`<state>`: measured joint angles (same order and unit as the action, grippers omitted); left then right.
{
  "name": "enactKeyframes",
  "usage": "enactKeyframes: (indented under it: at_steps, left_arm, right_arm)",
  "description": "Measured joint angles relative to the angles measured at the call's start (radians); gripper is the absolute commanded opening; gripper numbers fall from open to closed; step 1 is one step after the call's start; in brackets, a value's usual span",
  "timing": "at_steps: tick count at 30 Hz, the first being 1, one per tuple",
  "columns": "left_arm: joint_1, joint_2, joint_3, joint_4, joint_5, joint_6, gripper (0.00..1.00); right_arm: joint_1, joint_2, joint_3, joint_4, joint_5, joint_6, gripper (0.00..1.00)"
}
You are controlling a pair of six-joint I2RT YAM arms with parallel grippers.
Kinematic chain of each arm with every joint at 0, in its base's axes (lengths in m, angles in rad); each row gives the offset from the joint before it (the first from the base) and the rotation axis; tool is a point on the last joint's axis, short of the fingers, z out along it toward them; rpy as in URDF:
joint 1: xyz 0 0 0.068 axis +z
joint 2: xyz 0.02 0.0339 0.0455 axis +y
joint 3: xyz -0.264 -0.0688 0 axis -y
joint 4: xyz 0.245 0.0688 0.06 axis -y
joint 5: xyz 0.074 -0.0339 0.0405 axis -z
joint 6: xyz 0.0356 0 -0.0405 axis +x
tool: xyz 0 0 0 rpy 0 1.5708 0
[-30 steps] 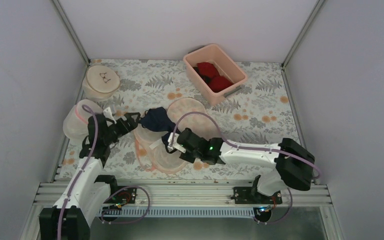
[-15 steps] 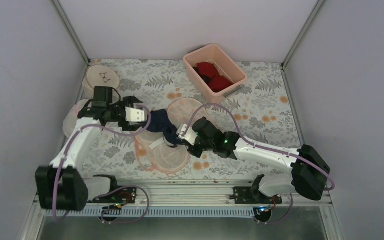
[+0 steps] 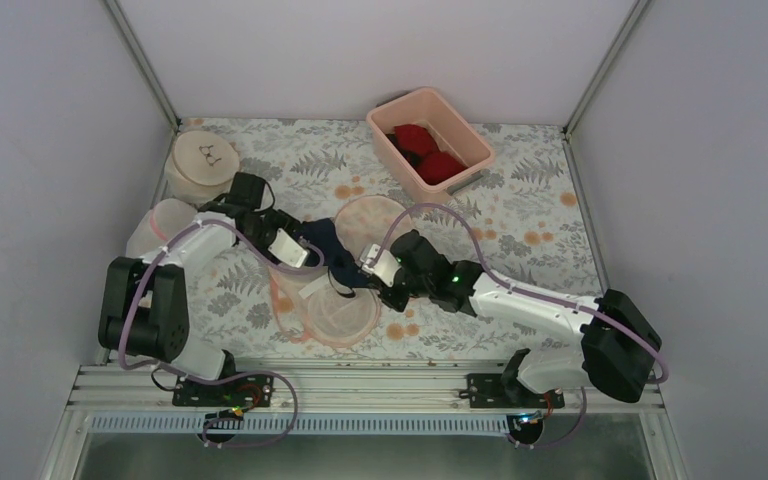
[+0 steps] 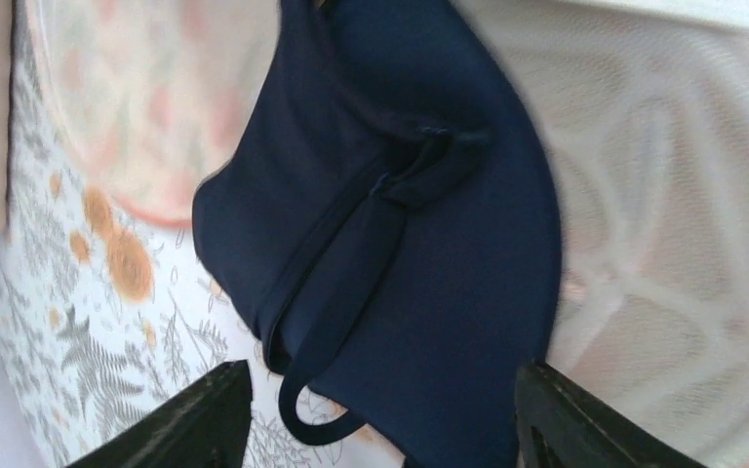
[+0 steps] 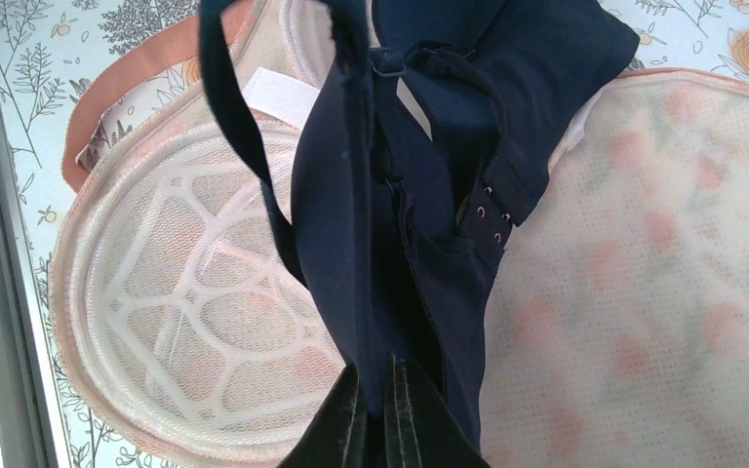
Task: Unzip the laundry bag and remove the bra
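Left gripper (image 3: 295,250): jaws are spread wide over the bra (image 3: 326,244), and a dark cup is seen between the fingers (image 4: 205,419). The bra is draped across the opened laundry bag (image 3: 332,312), at 12 o'clock of the near mesh lobe. Right gripper (image 3: 368,268), at the bra's 4 o'clock: jaws are pinched tight on a fold of it.

Pink bin (image 3: 450,190), red garments (image 3: 428,152), beige bag (image 3: 203,155)

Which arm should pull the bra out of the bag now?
Probably the right. The right hand is shut on the navy bra over the open laundry bag. The left hand is open above the bra, gripping nothing.
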<state>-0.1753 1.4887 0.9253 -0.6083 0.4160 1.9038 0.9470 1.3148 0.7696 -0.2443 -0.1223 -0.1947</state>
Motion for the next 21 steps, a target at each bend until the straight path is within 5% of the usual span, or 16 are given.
enactKeyframes:
  at_steps: [21]
  left_arm:
    - [-0.058,0.065,-0.060,0.096,-0.069,-0.012,0.65]
  right_arm:
    - [-0.014,0.033,0.000,0.007,-0.016,0.000,0.04]
